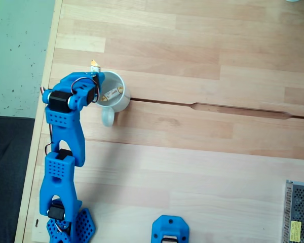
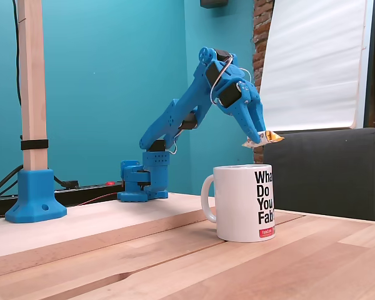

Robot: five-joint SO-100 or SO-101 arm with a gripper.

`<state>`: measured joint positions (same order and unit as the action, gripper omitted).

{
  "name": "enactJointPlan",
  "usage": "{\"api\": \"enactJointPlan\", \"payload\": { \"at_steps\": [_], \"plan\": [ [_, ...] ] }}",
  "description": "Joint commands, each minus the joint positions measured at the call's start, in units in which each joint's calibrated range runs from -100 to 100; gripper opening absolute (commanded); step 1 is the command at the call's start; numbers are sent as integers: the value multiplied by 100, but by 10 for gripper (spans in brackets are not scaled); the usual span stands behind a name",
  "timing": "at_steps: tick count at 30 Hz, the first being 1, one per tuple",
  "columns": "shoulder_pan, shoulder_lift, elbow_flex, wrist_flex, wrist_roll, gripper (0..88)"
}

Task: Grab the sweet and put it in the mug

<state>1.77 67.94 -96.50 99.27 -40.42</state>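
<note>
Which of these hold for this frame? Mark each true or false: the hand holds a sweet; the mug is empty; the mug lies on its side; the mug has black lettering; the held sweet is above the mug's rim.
1. The hand holds a sweet. True: the fingers are pinched on its wrapper in the side fixed view.
2. The mug is empty. False: the top-down fixed view shows another sweet already inside it.
3. The mug lies on its side. False: it stands upright on the table.
4. The mug has black lettering. True.
5. The held sweet is above the mug's rim. True: it hangs clear of the rim, not yet inside.
</note>
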Motion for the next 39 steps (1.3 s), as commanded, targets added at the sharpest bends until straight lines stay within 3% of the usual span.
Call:
{"api": "enactJointPlan", "payload": {
  "at_steps": [1,9,34,39],
  "plan": [
    [-90,-520,-350,73,147,0],
    [-90,-271,-350,73,386,0],
    [-126,-116,-350,73,386,0],
    [-90,-443,391,73,391,0]
  ]
}}
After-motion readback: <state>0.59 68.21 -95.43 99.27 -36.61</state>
